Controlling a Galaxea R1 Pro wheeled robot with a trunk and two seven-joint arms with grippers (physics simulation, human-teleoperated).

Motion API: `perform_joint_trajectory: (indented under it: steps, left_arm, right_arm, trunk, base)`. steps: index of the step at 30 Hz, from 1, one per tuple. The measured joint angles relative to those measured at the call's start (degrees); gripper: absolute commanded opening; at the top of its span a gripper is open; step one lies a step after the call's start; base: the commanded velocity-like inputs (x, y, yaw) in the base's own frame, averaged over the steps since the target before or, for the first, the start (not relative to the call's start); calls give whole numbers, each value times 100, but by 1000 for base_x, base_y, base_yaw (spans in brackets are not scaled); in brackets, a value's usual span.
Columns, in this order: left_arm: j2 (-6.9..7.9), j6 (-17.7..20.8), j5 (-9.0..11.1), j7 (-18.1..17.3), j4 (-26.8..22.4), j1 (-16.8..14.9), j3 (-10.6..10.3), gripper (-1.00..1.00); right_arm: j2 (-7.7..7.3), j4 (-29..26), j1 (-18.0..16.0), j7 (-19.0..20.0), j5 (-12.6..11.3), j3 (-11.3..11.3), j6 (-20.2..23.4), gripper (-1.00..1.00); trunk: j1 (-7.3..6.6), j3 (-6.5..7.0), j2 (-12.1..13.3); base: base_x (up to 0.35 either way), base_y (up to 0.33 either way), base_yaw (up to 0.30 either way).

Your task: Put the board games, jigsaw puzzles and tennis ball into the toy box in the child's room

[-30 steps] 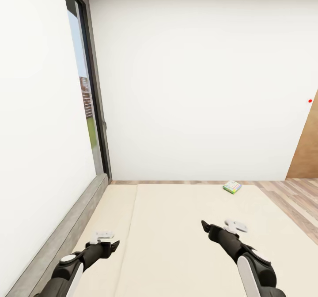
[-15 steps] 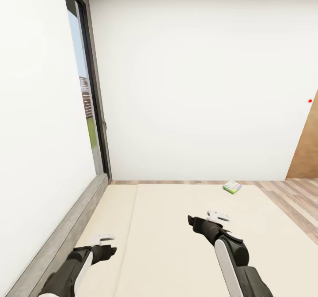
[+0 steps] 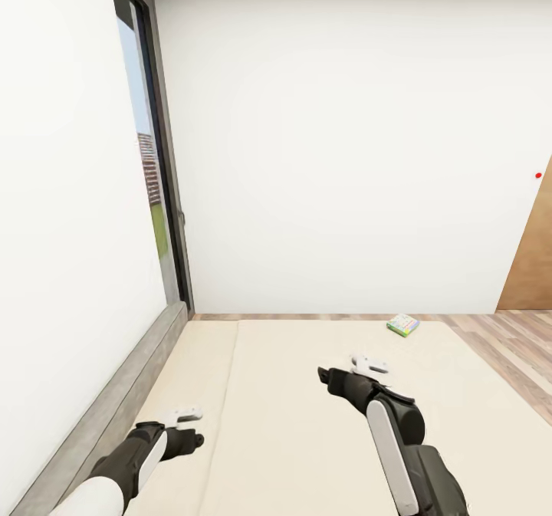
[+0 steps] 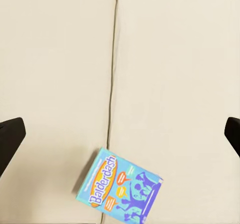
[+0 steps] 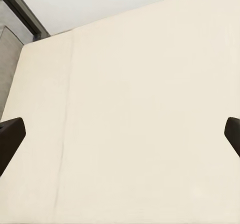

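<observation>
Lying on the bed (image 4: pixel 165 59), blue board game (image 4: pixel 120 186) sits below the left arm's wide-apart jaws — untouched.

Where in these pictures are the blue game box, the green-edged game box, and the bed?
Blue game box (image 4: pixel 120 190): left wrist view, middle of its printed cover.
Green-edged game box (image 3: pixel 402 324): head view, centre of its top face.
Bed (image 3: pixel 307 439): head view, bare beige mattress between the two arms.

A bedroom in a home — wide beige bed (image 3: pixel 307 424) with grey headboard (image 3: pixel 115 401), wood floor (image 3: pixel 514 340), tall window (image 3: pixel 149 179), wooden door (image 3: pixel 533 263).
</observation>
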Motion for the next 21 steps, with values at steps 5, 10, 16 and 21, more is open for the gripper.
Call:
perform_joint_trajectory:
  steps: [5,10,16,21]
  left_arm:
    - [-1,-155,-9,9,25,-9,-4,100]
    - [-27,-201,-21,12,30,-10,-7,100]
    - [-40,-212,-26,13,31,-11,-23,100]
    - [-42,-220,-26,13,28,-10,-27,100]
  right_arm:
    - [118,-44,-85,-23,22,10,171,100]
    - [118,-93,-88,-28,-11,-16,289,100]
    - [118,-99,-85,-38,-20,-10,289,100]
    - [118,-97,-82,-43,9,8,276,100]
  trunk:
    - [0,0,0]
    - [0,0,0]
    - [0,0,0]
    - [0,0,0]
  base:
    - [0,0,0]
    - [0,0,0]
    - [0,0,0]
    - [0,0,0]
